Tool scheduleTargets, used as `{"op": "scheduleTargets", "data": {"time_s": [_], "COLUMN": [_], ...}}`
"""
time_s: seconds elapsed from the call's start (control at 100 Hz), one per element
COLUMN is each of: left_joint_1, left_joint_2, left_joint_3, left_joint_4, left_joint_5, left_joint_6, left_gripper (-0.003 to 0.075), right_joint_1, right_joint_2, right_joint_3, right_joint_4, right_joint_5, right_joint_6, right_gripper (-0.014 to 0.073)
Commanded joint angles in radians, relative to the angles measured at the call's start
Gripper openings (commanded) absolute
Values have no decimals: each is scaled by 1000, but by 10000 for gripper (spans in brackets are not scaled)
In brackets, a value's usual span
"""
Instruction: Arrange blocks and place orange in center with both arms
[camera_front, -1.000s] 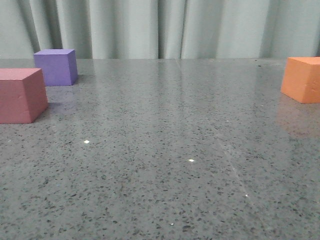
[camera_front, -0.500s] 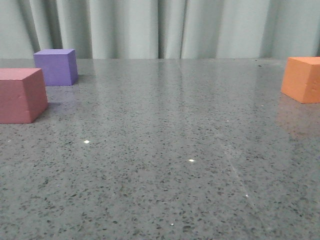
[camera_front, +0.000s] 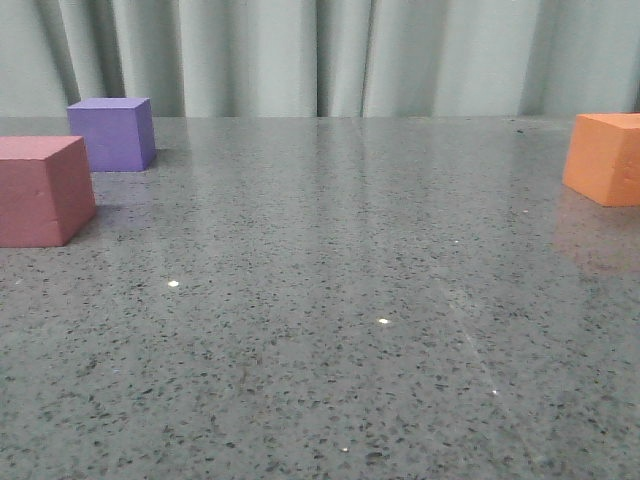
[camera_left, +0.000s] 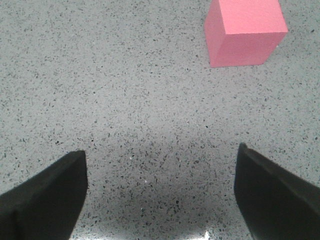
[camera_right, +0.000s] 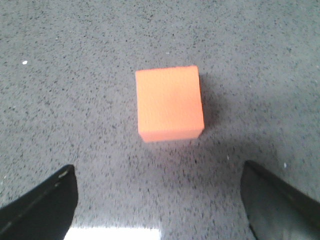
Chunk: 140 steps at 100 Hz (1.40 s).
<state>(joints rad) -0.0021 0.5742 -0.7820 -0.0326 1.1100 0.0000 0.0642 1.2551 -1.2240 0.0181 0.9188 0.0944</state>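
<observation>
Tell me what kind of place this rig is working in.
Probably a lab or demo bench: a speckled grey stone-look tabletop, a pale pleated curtain backdrop, and only plain foam cubes like the orange one.

On the table (camera_front: 330, 300), two blocks (camera_front: 40, 190) sit far left (one behind the other), a third block (camera_front: 605, 158) far right.

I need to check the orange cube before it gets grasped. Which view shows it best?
The right wrist view: the orange cube sits whole and centred ahead of the open right gripper. The front view crops it at the right edge. The left wrist view misses it.
</observation>
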Motion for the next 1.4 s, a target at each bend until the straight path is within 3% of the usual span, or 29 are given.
{"op": "scheduleTargets", "data": {"time_s": [0.0,0.58,1.03,1.13,1.39], "left_joint_1": [2,2,2,2,2], "left_joint_2": [11,11,11,11,11], "left_joint_3": [-35,-35,-35,-35,-35], "left_joint_4": [-8,-8,-8,-8,-8], "left_joint_5": [-50,-49,-45,-44,-34], "left_joint_6": [0,0,0,0,0], "left_gripper": [566,566,566,566,566], "right_joint_1": [-6,-6,-6,-6,-6], "right_joint_2": [36,307,407,407,407], "right_joint_3": [-69,-170,-171,-171,-171], "right_joint_4": [-3,-46,-50,-50,-44], "right_joint_5": [-49,-76,-76,-74,-65], "right_joint_6": [-24,-70,-70,-70,-70], "right_gripper": [651,651,647,602,347]}}
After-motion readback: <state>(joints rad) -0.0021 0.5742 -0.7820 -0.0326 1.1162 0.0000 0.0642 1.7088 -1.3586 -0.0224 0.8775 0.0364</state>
